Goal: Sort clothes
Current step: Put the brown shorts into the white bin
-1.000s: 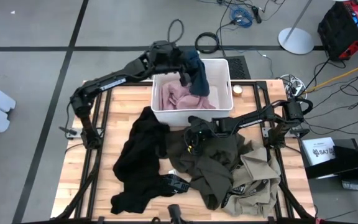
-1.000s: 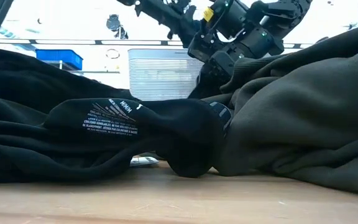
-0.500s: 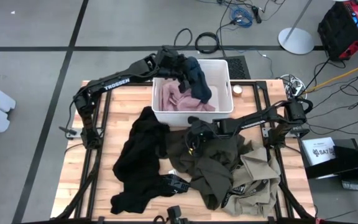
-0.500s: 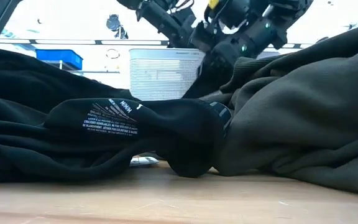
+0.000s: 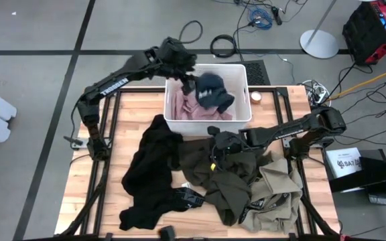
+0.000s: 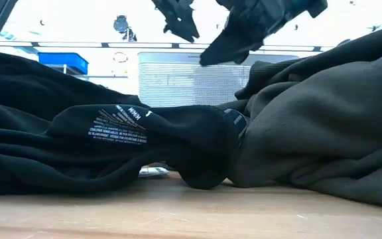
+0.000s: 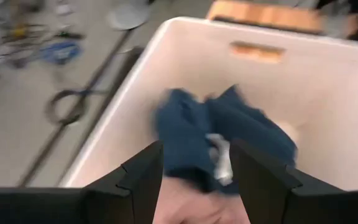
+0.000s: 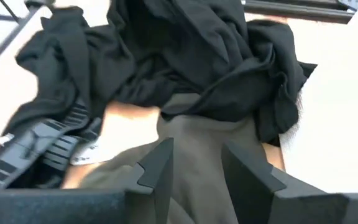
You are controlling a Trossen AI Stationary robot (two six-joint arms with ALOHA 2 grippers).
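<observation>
In the high view my left gripper (image 5: 189, 77) hangs open over the far left corner of the white bin (image 5: 244, 100). The dark blue garment (image 5: 213, 90) lies loose in the bin on the pale pink one (image 5: 185, 106), and shows beyond the fingers (image 7: 216, 130). My right gripper (image 5: 213, 155) is part open above the dark olive-green garment (image 5: 223, 182), just in front of the bin. A black garment (image 5: 149, 171) sprawls on the wood to its left. A khaki-tan one (image 5: 277, 194) lies at the near right. My right gripper holds nothing between its two fingers, above the olive-green garment's far end near the bin. The fingers slant down from the table's right side. The olive-green garment lies heaped on the table.
A black waistband with printed lettering (image 5: 187, 197) lies at the near edge among the clothes. A small round object (image 5: 255, 97) sits by the bin's right wall. Bare wood (image 5: 129, 117) shows left of the bin. Cables lie on the floor beyond the table.
My left gripper has opened and let go of the dark blue garment, which has dropped into the bin onto the pink one. It has then shifted and turned. My right gripper has lifted, leaving the olive-green garment on the table.
</observation>
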